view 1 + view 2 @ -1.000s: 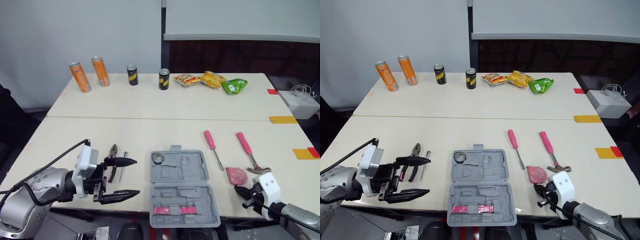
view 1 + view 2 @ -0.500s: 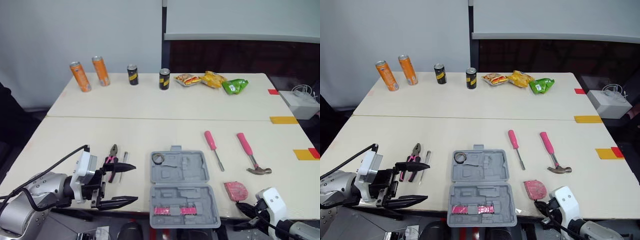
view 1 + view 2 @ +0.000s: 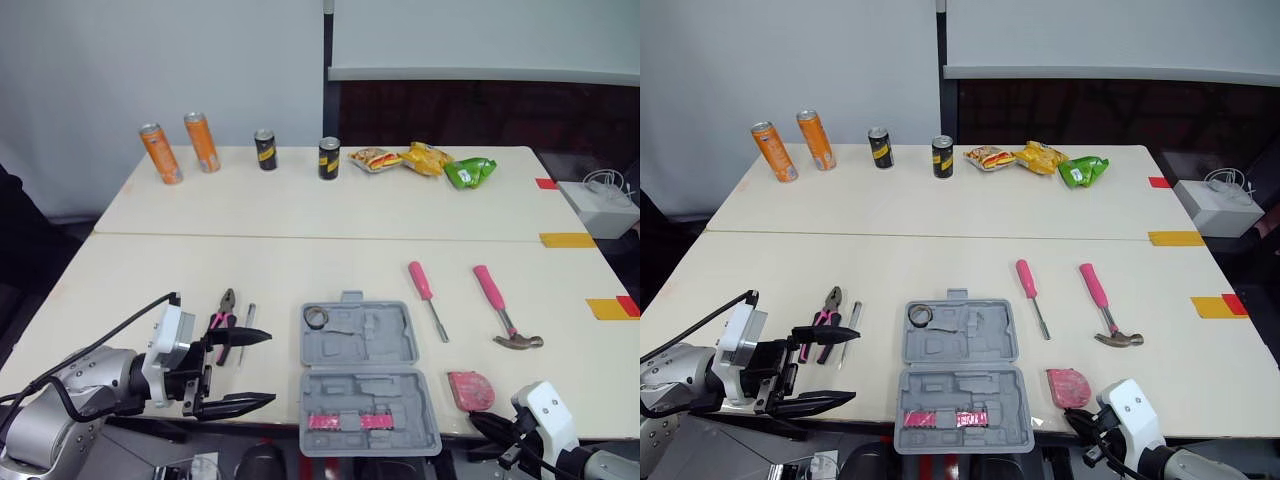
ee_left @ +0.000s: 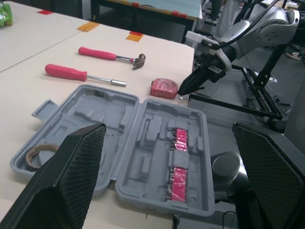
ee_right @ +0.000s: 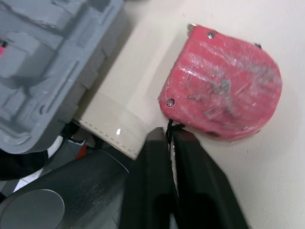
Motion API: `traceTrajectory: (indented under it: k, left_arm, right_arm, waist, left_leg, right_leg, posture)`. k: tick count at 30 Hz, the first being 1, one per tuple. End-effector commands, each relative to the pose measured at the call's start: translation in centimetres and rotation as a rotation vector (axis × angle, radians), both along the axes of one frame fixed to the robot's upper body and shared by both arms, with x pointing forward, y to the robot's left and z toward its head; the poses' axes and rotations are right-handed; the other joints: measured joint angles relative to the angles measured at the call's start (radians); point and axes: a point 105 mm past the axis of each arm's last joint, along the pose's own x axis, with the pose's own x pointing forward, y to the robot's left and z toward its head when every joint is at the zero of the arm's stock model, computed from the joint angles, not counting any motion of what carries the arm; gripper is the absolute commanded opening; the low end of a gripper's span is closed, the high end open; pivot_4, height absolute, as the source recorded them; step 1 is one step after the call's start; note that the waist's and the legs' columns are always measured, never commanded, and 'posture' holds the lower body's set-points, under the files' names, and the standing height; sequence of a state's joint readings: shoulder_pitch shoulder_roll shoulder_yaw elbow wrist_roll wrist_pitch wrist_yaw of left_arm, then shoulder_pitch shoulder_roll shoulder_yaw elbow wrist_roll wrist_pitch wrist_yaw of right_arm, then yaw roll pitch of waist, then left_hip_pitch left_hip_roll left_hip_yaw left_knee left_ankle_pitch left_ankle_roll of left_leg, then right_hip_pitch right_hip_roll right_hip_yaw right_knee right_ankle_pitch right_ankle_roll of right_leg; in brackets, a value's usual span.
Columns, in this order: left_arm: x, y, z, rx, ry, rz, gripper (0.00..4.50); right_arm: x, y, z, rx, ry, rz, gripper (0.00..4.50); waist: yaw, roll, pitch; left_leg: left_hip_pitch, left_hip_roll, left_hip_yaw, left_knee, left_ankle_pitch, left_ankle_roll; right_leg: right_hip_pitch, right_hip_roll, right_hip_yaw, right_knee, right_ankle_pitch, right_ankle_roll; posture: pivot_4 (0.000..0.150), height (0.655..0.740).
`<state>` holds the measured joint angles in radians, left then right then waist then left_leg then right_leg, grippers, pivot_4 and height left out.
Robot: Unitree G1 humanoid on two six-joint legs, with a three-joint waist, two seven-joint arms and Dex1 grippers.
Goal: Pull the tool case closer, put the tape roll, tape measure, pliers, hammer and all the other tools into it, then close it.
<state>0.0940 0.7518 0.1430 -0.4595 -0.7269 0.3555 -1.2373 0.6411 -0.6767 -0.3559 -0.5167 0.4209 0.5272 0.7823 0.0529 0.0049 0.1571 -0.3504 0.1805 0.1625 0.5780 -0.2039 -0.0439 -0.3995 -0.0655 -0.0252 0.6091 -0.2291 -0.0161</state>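
While only the tape roll [image 3: 317,318] lay in the open tool case [image 3: 380,342], the right gripper [image 5: 167,134] pinched the tape measure [image 5: 224,90] by its cord. The left gripper [image 3: 268,367] gaped empty.

The tool case [image 3: 367,385] is grey, with pink strips in its near half. The tape measure [image 3: 470,390] is red. The hammer [image 3: 491,291] and screwdriver [image 3: 420,280] have pink handles, and the pliers [image 3: 227,303] have pink-and-black grips. At the far left stand two orange cans [image 3: 160,154] and two black cans [image 3: 264,149] with yellow labels. The far-right snack bag [image 3: 468,172] is green. The table [image 3: 300,270] is cream.
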Motion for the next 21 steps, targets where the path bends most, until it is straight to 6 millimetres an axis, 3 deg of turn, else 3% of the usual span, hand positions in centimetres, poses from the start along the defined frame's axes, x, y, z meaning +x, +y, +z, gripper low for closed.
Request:
traceTrajectory:
  k: [1, 3, 4, 5, 9, 21]
  left_arm:
    - [-0.6, 0.0, 0.6, -0.078, -0.021, -0.038, 4.5]
    - [-0.3, 0.5, 0.2, -0.066, -0.084, -0.01, 4.5]
    - [-0.2, 0.7, 0.3, -0.074, -0.099, -0.007, 4.5]
    - [-0.1, 1.0, 0.4, -0.078, -0.122, -0.006, 4.5]
    - [-0.5, 2.3, 0.4, -0.112, -0.085, -0.07, 4.5]
    - [-1.0, 3.8, -1.1, -0.095, -0.036, -0.023, 4.5]
  right_arm:
    - [0.0, -0.1, 3.4, 0.009, -0.064, 0.148, 1.77]
    - [-0.1, -0.3, 4.6, -0.01, -0.066, 0.241, 2.5]
    - [-0.1, -0.4, 5.2, -0.024, -0.065, 0.29, 2.55]
    - [0.2, -0.5, 6.0, -0.044, -0.064, 0.348, 3.19]
    - [2.1, -1.0, 7.7, -0.167, -0.053, 0.557, 4.44]
    - [7.5, -2.6, 4.6, -0.385, 0.022, 0.764, 4.48]
  waist:
    - [-0.001, 0.0, 0.0]
    - [-0.001, 0.001, -0.001]
    - [0.0, -0.001, 0.0]
    - [0.002, -0.003, 0.0]
    - [-0.004, -0.002, -0.001]
    - [0.002, -0.003, -0.003]
  left_leg:
    - [0.0, 0.0, 0.0, 0.0, 0.0, 0.0]
    - [0.0, -0.001, 0.0, 0.0, 0.0, 0.0]
    - [0.001, -0.001, 0.0, 0.0, 0.0, 0.0]
    - [0.001, 0.0, -0.001, 0.0, 0.0, 0.0]
    - [0.002, 0.0, 0.0, 0.001, 0.0, 0.001]
    - [-0.001, 0.002, 0.0, 0.003, 0.004, 0.007]
  right_leg:
    - [0.0, 0.0, 0.0, 0.0, 0.0, -0.001]
    - [0.001, -0.001, 0.001, 0.0, 0.001, -0.001]
    - [0.001, -0.001, 0.001, 0.0, 0.001, -0.001]
    - [0.001, 0.0, 0.0, 0.0, 0.001, -0.001]
    - [0.003, 0.0, 0.0, 0.0, 0.001, 0.0]
    - [-0.001, 0.0, -0.003, 0.003, 0.002, -0.008]
  posture:
    - [0.15, 0.74]
    - [0.15, 0.74]
    - [0.15, 0.74]
    - [0.15, 0.74]
    - [0.15, 0.74]
    - [0.15, 0.74]
